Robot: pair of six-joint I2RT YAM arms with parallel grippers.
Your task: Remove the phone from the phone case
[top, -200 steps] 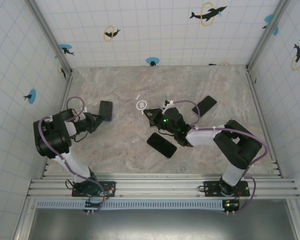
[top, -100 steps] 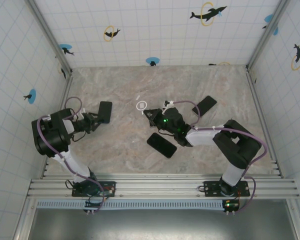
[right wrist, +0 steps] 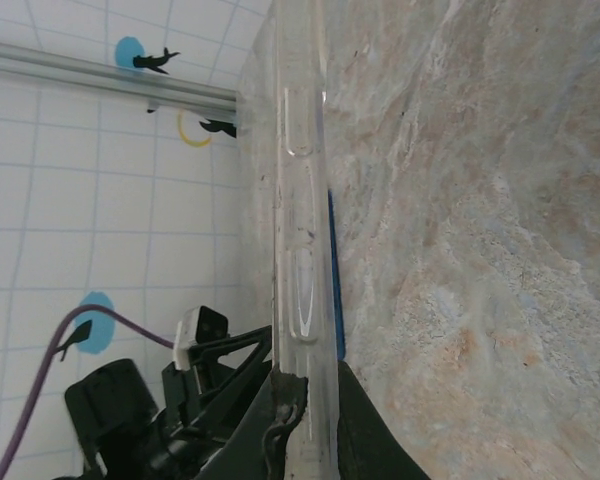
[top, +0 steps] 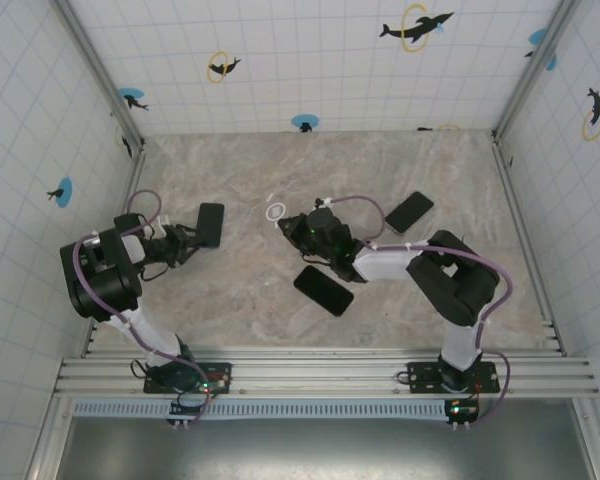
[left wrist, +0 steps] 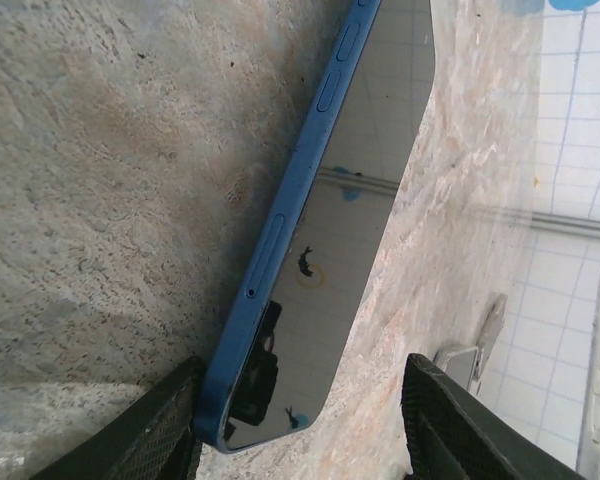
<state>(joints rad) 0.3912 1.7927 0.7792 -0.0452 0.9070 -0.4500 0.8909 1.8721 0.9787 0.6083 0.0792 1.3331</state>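
I think the job is almost done: the phone (left wrist: 330, 230) lies bare on the counter (top: 380, 160) between the spread fingers of my left hand (left wrist: 302, 425), while my right hand (right wrist: 302, 415) is clamped on the empty case (right wrist: 298, 200).

Marbled beige counter (top: 230, 170), fenced left, back and right by white tiled walls (top: 310, 60). On the walls, dolphin stickers (top: 416, 24), some ringed in yellow, some on blue discs. Grey metal posts (top: 95, 65) up the two back corners. Ribbed metal rail (top: 320, 372) along the near edge. Flat on the counter near the middle, a dark near handset (top: 323, 290), lying at a slant. Farther back and to the right, well apart from it, a dark far handset (top: 408, 212), also slanted.
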